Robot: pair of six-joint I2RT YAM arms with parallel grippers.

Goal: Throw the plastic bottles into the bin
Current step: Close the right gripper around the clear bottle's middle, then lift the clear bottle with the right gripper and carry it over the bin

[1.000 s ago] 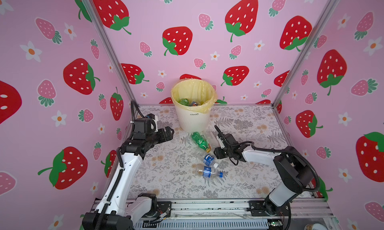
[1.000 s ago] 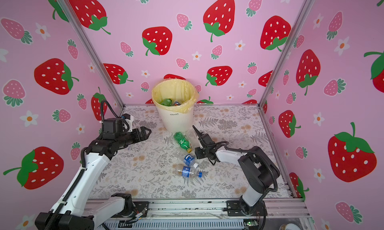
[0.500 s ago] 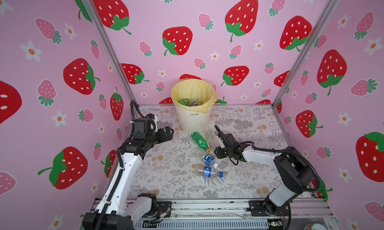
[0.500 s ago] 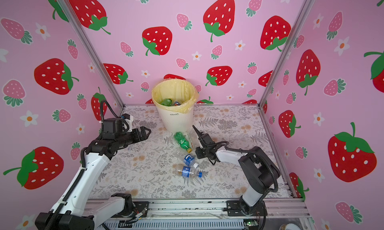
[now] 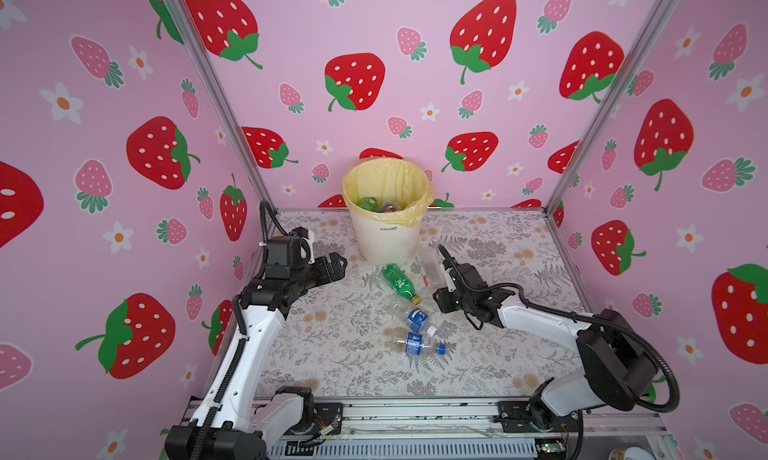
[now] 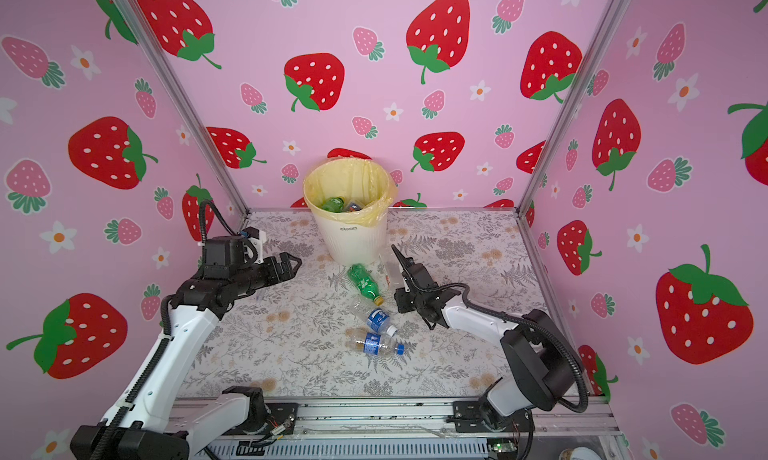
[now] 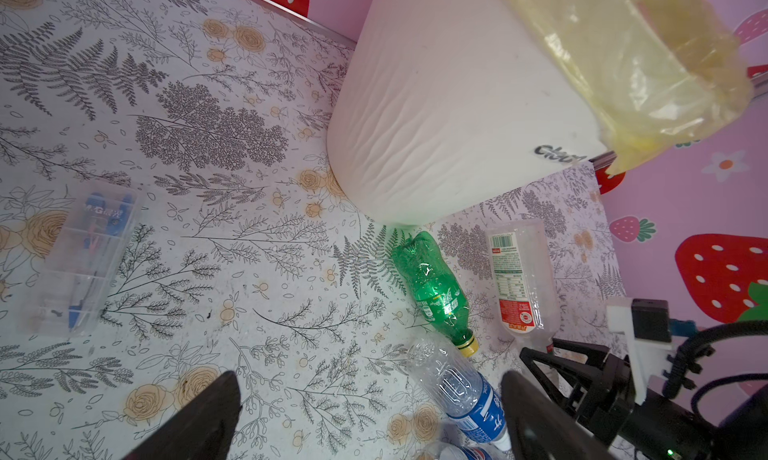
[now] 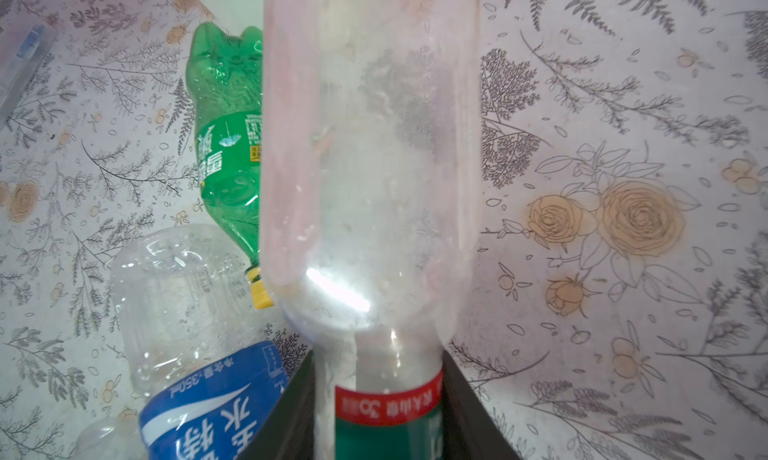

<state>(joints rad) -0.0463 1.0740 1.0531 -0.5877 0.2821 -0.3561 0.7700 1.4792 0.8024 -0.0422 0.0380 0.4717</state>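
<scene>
The white bin with a yellow liner stands at the back and holds a green bottle and others. Three plastic bottles lie in front of it: a green one and two clear blue-labelled ones. My right gripper is shut on the neck end of a clear red-labelled bottle held up off the table beside the bin. My left gripper hangs open and empty to the left of the bin.
A clear plastic case with blue pens lies on the floral table under the left arm. Pink strawberry walls close in three sides. A metal rail runs along the front edge.
My right gripper's jaws have closed onto the clear red-labelled bottle. The left arm and the other bottles have not moved.
</scene>
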